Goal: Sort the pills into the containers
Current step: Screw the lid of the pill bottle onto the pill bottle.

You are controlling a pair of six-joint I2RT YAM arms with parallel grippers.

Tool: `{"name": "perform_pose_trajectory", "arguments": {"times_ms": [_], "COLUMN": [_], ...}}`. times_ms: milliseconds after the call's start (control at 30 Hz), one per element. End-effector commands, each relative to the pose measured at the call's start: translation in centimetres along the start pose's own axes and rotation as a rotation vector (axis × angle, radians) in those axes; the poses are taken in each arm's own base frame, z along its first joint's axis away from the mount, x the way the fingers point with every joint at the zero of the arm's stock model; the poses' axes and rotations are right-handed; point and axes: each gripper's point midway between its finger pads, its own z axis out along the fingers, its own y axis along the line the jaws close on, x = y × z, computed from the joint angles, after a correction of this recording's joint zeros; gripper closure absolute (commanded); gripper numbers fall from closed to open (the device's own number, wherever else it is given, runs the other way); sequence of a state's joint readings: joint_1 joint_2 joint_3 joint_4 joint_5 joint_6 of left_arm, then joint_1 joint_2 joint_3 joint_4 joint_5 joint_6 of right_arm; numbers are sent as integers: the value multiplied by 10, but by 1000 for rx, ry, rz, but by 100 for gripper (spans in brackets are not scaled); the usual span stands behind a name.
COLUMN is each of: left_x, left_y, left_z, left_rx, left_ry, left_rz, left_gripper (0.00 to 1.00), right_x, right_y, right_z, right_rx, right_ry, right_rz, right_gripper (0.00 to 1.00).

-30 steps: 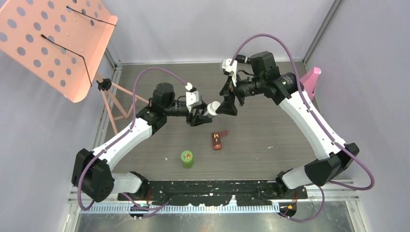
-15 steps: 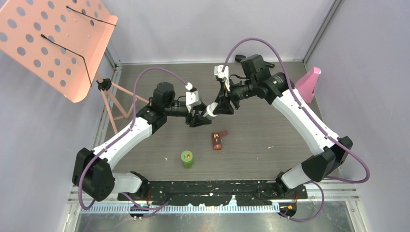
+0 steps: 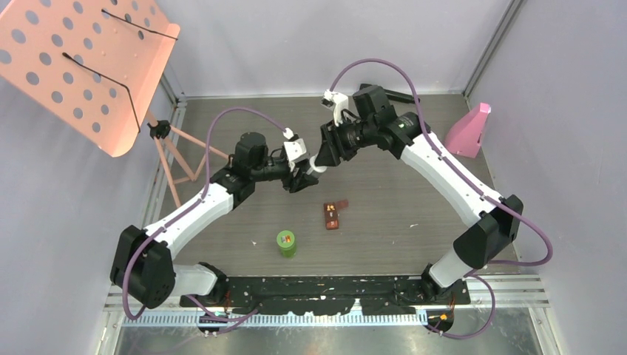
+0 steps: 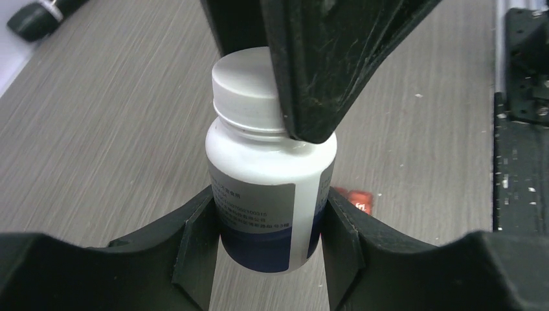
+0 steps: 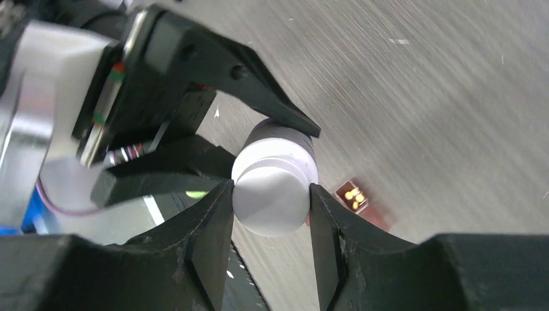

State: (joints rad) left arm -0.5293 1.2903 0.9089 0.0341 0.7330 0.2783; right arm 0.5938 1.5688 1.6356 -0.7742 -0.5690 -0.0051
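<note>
The left gripper holds the white plastic pill bottle by its lower, blue-banded body. Its jaws are partly open and pressed against both sides. In the overhead view the bottle is raised off the grey wood-grain table and lies between the two arms. The right gripper sits over the other end, roughly half open, with one finger on each side of the white round screw cap. In the wrist view both fingers appear to touch the cap (how firmly they press cannot be told).

The step in hand looks like twisting the cap off so pills can go in. Several things could go wrong:

- **Slipping on the cap:** it is smooth and shallow, so a light pinch may skate round it without turning the thread.
- **The bottle turning too:** if the left jaws hold the glossy body too loosely, the whole bottle may rotate with the cap, or slide out and fall.
- **Pulling off-axis:** a pull before the thread is free could wrench the bottle askew.
- **Spilling:** with the bottle so far off upright, any contents could tip out once the cap is off.
- **Dropping the cap:** it could land on the small brown rectangular case, which lies on the table nearly underneath, or roll toward the small green-lidded bottle standing nearer the arm bases
</note>
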Motion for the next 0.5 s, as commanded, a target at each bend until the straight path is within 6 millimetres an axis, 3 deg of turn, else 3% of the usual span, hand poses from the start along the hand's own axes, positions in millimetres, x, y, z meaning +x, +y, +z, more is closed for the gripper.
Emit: {"name": "perform_pose_trajectory", "arguments": {"times_ms": [0, 67, 133, 167, 233, 300, 467], "left_x": [-48, -46, -43, -41, -38, -35, -34], "left_y": [21, 24, 24, 24, 23, 22, 13], "left_z": [-4, -3, -2, -1, 0, 0, 1], "left_rx": [-113, -127, -128, -126, -123, -118, -66], "left_ry": [-131, -130, -128, -126, -121, -115, -116], "left_rz": [149, 135, 127, 122, 115, 105, 84], "left_gripper": [100, 100, 100, 100, 100, 100, 100], "right_x": [-9, -20, -37, -44, -62, -74, -82], "right_y": [-20, -30, -31, -31, -22, -21, -8], "right_z": [18, 11, 1, -3, -13, -25, -56], "right_rx": [236, 308, 333, 321, 221, 139, 6], "right_ry": [-101, -171, -238, -261, -289, -309, -354], "right_rz": [380, 430, 428, 410, 358, 329, 107], "right_gripper": [95, 86, 60, 37, 12, 3, 1]}}
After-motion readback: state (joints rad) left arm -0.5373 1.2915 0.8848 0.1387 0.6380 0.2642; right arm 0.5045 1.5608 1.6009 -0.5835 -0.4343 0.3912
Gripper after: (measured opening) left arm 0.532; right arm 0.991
